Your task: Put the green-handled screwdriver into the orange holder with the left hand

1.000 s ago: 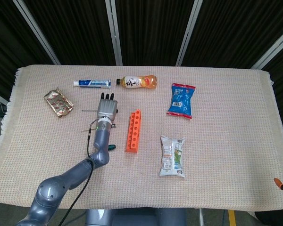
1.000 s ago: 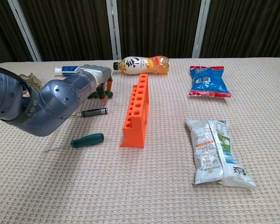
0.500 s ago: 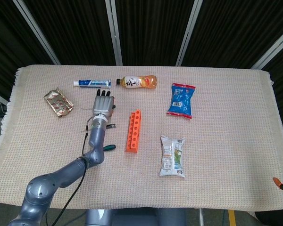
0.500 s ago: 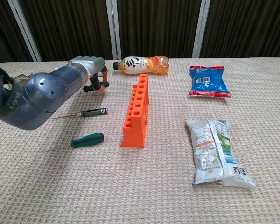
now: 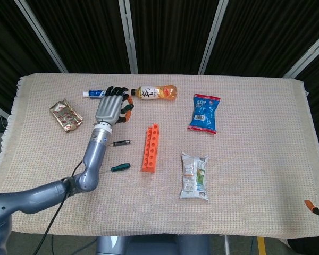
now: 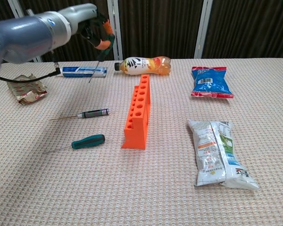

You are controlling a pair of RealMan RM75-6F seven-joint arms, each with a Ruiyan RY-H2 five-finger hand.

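Note:
My left hand (image 5: 109, 108) (image 6: 90, 24) is raised above the back left of the table and grips a screwdriver with a green handle (image 5: 127, 108) (image 6: 104, 41). Its thin shaft (image 6: 95, 68) points down and to the left, clear of the cloth. The orange holder (image 5: 150, 148) (image 6: 138, 109) stands upright mid-table, its row of holes empty, well to the right of and nearer than the hand. A second screwdriver with a dark green handle (image 5: 119, 167) (image 6: 87, 141) lies flat left of the holder's near end. My right hand shows only its fingertips, at the right edge of the head view.
A black-handled screwdriver (image 5: 120, 143) (image 6: 95, 113) lies left of the holder. A toothpaste tube (image 6: 83, 71), a drink bottle (image 5: 156, 92) and a foil pack (image 5: 65, 116) lie along the back left. A blue snack bag (image 5: 204, 112) and a white bag (image 5: 194, 176) lie to the right.
My left hand has risen off the table with the green screwdriver and moved back and left. The arm has risen to the upper left of the chest view.

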